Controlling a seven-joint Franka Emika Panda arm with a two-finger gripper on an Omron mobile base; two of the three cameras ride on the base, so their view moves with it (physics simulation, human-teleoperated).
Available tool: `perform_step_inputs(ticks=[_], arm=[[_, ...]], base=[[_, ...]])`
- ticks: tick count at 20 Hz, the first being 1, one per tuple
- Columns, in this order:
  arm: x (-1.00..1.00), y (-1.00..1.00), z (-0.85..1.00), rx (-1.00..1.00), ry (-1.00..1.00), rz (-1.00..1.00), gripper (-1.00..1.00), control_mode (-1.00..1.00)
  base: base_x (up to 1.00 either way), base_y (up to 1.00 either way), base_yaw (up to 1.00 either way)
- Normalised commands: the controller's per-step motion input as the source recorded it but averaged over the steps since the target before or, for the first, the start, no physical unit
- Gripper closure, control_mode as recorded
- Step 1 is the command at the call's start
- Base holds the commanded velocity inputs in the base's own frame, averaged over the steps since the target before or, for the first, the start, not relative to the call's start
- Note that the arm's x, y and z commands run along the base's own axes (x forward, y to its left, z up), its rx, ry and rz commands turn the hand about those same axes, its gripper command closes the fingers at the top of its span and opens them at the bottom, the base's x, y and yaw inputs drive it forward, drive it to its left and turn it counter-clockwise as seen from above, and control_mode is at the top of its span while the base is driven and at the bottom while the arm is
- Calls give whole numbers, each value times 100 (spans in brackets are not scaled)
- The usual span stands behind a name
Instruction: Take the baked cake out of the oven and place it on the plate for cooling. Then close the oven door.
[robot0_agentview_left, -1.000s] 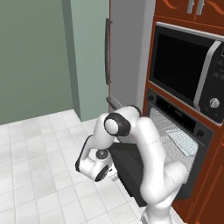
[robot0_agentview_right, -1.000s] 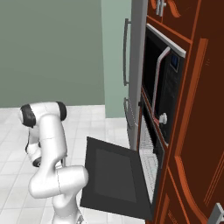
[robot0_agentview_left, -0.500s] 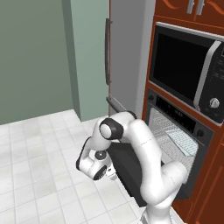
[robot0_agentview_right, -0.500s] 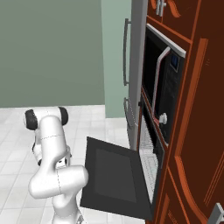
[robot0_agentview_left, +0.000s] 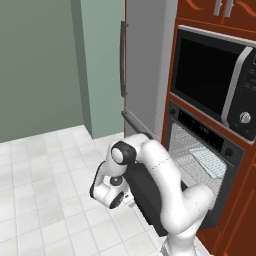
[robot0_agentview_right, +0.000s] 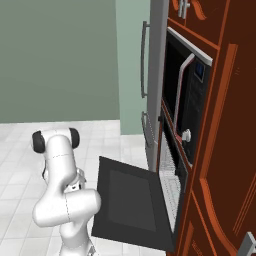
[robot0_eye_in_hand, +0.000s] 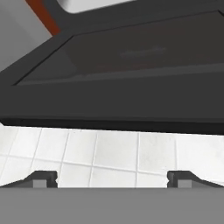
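Hand view: my gripper (robot0_eye_in_hand: 112, 178) gapes wide, empty, beside lowered oven door (robot0_eye_in_hand: 127, 74).

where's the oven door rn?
The wide black glass-windowed oven door hangs open, flat above the white tiled floor, between the white arm and the oven cavity in the right base view.

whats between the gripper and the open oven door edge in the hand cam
Just bare white floor tiles. In the hand view the open gripper points at the oven door, and nothing lies on the strip of floor before the door's edge.
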Motion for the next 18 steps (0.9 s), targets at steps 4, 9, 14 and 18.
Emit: perform_step_inputs(ticks=[4,9,14,18], arm=[[0,0,-21,-10,-7,-2,-100,-100],[0,0,-18,-7,-7,-1,-100,-100],[0,0,-23,-6,-5,-1,-100,-100],[0,-8,-37,-6,-6,-2,-100,-100]], base=[[0,0,0],[0,0,0],[0,0,0],[0,0,0]])
